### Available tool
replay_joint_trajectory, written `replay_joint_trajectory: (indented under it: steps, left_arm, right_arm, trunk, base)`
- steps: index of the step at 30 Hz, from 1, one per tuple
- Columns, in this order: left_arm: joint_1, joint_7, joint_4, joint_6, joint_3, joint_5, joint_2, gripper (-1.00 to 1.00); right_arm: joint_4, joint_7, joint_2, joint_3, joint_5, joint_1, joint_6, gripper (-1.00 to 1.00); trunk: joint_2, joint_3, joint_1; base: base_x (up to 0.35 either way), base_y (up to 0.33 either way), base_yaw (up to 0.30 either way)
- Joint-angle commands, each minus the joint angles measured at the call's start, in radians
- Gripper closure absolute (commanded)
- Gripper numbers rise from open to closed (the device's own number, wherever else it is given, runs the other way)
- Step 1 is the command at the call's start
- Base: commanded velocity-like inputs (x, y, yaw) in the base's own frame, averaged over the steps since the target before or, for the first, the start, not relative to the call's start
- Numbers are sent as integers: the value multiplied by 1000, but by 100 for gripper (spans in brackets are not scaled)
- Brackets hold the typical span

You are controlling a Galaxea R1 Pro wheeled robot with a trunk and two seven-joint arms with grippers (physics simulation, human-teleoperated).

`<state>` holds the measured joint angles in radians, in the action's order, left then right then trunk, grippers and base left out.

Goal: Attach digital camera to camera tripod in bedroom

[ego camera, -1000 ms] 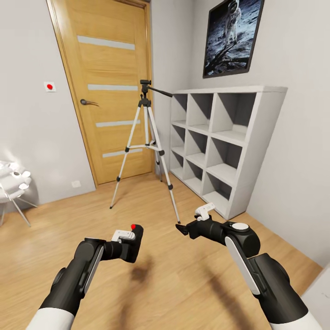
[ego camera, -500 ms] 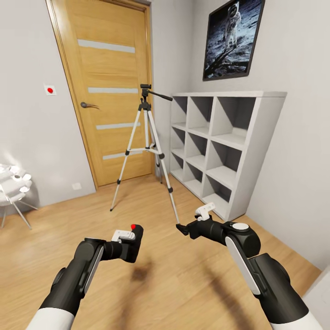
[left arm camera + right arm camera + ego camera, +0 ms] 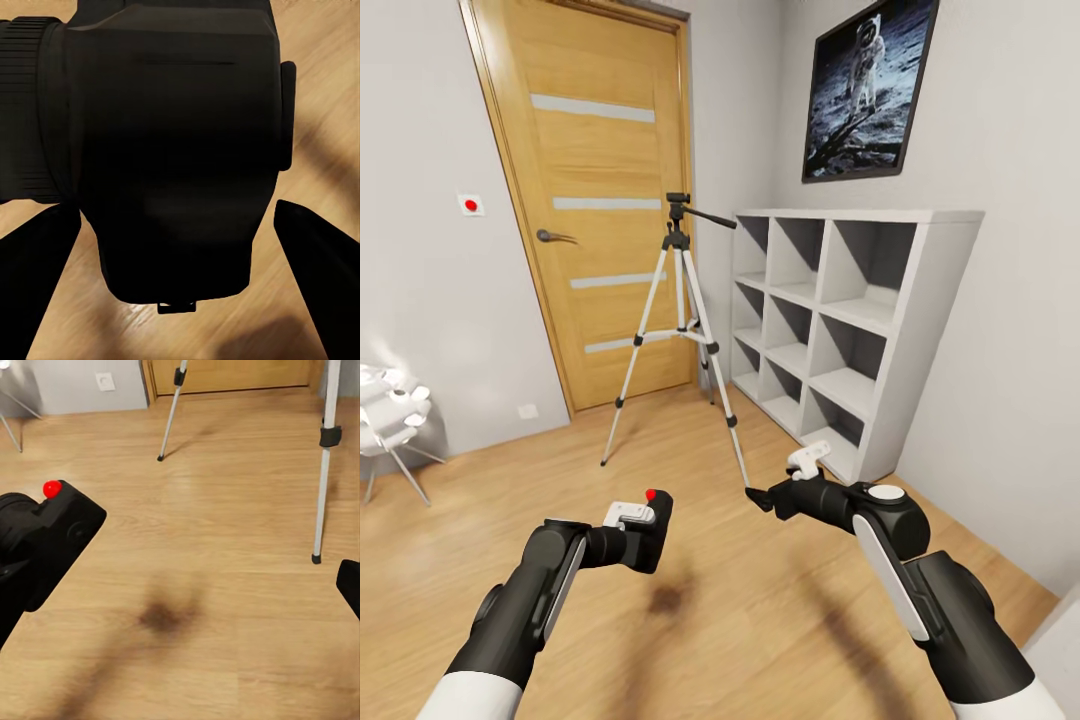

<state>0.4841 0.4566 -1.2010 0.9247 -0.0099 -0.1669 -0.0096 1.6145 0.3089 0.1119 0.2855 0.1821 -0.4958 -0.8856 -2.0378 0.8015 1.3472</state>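
Low over the plank floor [image 3: 760, 620], left fingers [image 3: 37, 277] clamping the digital camera [image 3: 649, 530], lens cut off, right gripper [image 3: 758, 498] state unclear, camera tripod [image 3: 678, 330] by empty cube shelves [image 3: 880, 330].

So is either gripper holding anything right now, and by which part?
The left gripper holds the digital camera by its body, one finger at each side. The right gripper appears to hold nothing.
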Motion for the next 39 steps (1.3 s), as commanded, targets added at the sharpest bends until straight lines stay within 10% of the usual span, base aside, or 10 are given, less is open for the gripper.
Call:
replay_joint_trajectory:
  steps: [1, 12, 39]
  left_arm:
    - [1, 9, -1, 3, 1, -10, 0, 100]
    - [1, 20, -1, 0, 2, -9, 2, 100]
    - [-10, 29, 98, -51, 11, 63, 7, 100]
  right_arm:
    - [1, -1, 1, 0, 4, -1, -3, -100]
    - [1, -1, 1, 2, 3, 9, 114, -100]
    - [1, -2, 0, 8, 3, 17, 129, -100]
  trunk:
    - [7, -2, -4]
    - [84, -37, -46]
    - [273, -121, -150]
  base:
    - [0, 0, 0]
    - [0, 0, 0]
    - [0, 0, 0]
